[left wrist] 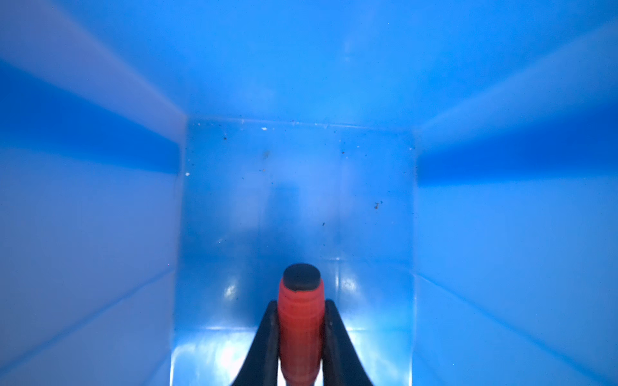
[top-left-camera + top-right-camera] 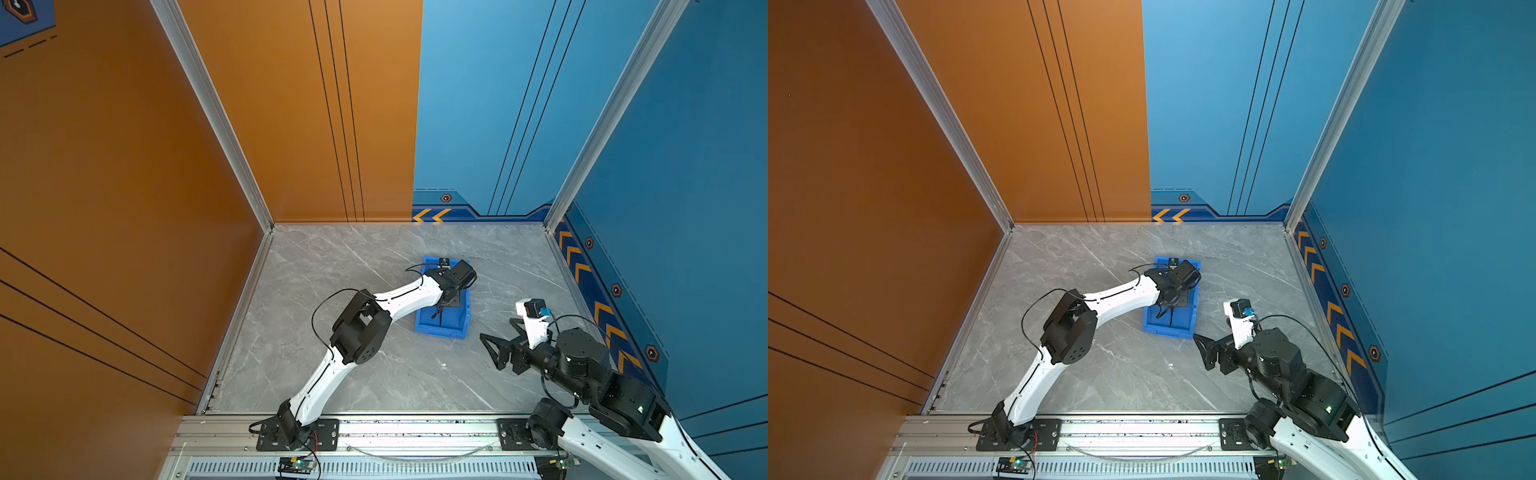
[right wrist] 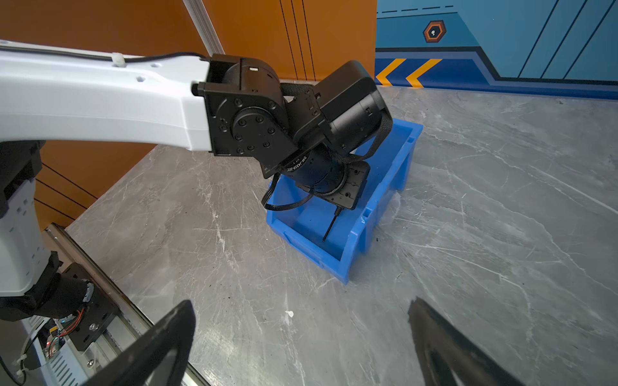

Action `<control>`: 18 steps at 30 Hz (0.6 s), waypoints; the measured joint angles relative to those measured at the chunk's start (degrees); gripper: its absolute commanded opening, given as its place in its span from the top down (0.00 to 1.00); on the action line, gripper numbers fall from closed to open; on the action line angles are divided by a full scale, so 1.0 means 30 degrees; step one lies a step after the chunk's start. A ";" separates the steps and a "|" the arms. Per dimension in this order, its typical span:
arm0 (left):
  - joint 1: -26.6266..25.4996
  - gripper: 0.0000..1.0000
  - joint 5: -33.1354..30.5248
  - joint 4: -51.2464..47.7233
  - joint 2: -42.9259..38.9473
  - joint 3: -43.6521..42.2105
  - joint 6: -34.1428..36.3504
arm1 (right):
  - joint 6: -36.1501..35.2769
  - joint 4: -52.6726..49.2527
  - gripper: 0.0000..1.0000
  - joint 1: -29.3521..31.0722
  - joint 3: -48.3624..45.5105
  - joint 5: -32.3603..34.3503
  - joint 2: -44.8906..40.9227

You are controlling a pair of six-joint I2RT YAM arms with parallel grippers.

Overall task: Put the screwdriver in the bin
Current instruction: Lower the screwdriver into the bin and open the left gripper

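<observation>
Blue bin [image 2: 440, 330] on grey marbled tabletop [image 2: 374, 374]

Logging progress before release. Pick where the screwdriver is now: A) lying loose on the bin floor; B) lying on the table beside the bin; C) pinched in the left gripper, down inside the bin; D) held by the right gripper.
C: the left wrist view shows the left gripper shut on the red handle of the screwdriver, with the blue walls of the bin all around.

left arm [image 2: 1121, 293] reaches into bin [image 2: 1167, 331] | screwdriver [image 2: 1170, 320] shaft inside bin | right fingers [image 2: 1204, 340] spread, near bin's corner
</observation>
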 measured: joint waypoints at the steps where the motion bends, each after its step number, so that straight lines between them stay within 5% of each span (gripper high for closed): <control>1: 0.0000 0.74 -0.0007 0.0036 0.0007 0.0000 0.0007 | 0.0000 0.0000 0.00 -0.0044 0.0000 0.0000 0.0000; 6: 0.0000 0.58 -0.0015 0.0066 0.0007 0.0000 0.0233 | 0.0000 0.0000 0.00 -0.0321 0.0000 -0.0007 -0.0007; 18: -0.0058 0.48 -0.0153 0.0175 -0.1209 -0.0219 0.1217 | 0.0153 0.0000 0.00 -0.1188 0.0000 -0.0313 0.0000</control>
